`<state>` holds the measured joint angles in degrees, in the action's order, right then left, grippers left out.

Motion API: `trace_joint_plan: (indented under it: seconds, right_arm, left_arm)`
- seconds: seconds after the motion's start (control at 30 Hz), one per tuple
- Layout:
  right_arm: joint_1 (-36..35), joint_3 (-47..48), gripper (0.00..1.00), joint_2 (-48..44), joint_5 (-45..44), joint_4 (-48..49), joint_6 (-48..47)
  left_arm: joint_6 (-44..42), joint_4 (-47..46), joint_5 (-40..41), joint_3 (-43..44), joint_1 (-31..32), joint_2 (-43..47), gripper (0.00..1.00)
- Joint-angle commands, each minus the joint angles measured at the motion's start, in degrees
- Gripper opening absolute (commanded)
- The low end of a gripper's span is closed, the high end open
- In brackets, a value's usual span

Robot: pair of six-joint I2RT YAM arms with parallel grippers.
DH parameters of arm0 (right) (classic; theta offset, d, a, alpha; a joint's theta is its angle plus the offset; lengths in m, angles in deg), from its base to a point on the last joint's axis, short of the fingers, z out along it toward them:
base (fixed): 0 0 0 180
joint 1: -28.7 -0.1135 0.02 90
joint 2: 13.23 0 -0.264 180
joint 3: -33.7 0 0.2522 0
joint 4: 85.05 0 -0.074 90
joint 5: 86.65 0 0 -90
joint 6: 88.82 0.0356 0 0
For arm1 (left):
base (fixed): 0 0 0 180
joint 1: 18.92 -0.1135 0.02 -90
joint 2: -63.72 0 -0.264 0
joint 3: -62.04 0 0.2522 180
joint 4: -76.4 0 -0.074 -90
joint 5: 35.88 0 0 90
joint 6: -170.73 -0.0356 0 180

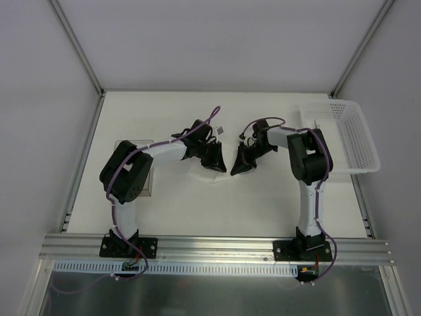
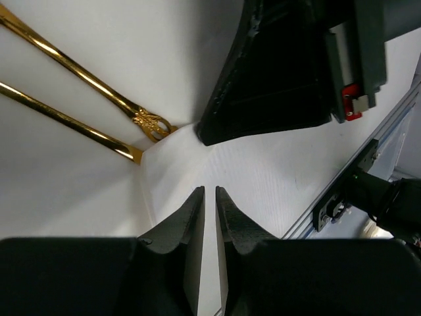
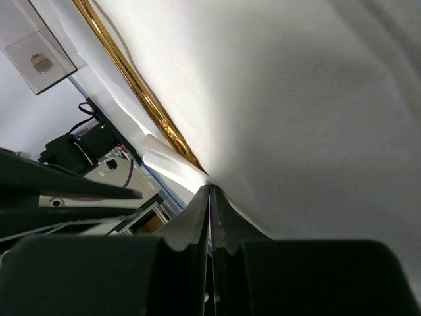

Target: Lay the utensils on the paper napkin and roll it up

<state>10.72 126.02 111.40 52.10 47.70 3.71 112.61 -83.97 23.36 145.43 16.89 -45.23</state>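
Far left on the bench [image 1: 263, 207] lies a flat grey square [image 1: 148, 183], half hidden under the left arm's elbow. That arm stretches in toward the middle, and the left end effector [image 2: 209, 197] points down there. Its two fingers are drawn close with only a thin slit between them. White shows in the slit, but I cannot tell whether paper is caught there.

The paper napkin [image 2: 263, 174] sits mid-bench between the two arms, its near-left edge curled up off the surface. The utensils [image 2: 79, 71] lie side by side just left of that curl – two slim gold handles, one with an ornate tip and one plain. Both tips touch the lifted edge. Their business ends run out of the left wrist view, so which is the fork I cannot say. Nor can I tell whether they rest on paper or bare bench.

The right end effector [image 3: 210, 194] faces the left one closely from the other side. Its fingers are pressed tight together on the napkin, and a small fold of the sheet rises at the tips. A gold handle runs beside that raised paper.

Far right stands a white perforated basket [image 1: 358, 138], well apart from the napkin.
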Motion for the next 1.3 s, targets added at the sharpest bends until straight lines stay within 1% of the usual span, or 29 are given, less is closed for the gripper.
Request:
trace_joint_plan:
  seconds: [0.0,0.2,0.6,0.9,1.0,1.13,1.17,1.27]
  right_arm:
    - [0.49,-0.34,0.07,0.96,-7.36,-2.89,1.43]
    - [0.58,-0.43,0.06,1.04,-7.18,-2.89,1.34]
    - [0.75,-0.34,0.06,1.13,-7.00,-2.98,1.34]
    - [0.75,-0.25,0.06,1.13,-6.04,-2.89,0.82]
    - [0.84,-0.25,0.09,0.26,-4.64,-2.89,-0.06]
    - [1.01,0.01,0.16,-1.59,-2.00,-2.80,-1.99]
    - [1.01,0.01,0.17,-2.29,-1.30,-2.72,-3.91]
    - [1.01,0.01,0.18,-5.01,0.38,-1.93,-5.16]
  left_arm:
    - [-0.94,1.16,-2.90,2.09,-0.83,-0.47,0.12]
    - [-0.94,3.27,-1.14,1.13,-0.83,-1.53,0.06]
    - [-1.73,6.17,1.76,0.77,-0.83,-3.02,0.00]
    - [-1.91,9.24,4.39,1.92,-0.92,-6.36,0.00]
    - [-1.99,9.60,5.36,1.92,-0.92,-6.72,0.00]
    - [-2.08,10.04,5.98,2.09,-1.01,-6.89,0.00]
    - [-2.08,10.13,6.15,2.09,-0.92,-6.98,0.00]
    - [-2.17,10.30,6.24,2.09,-1.10,-6.98,0.00]
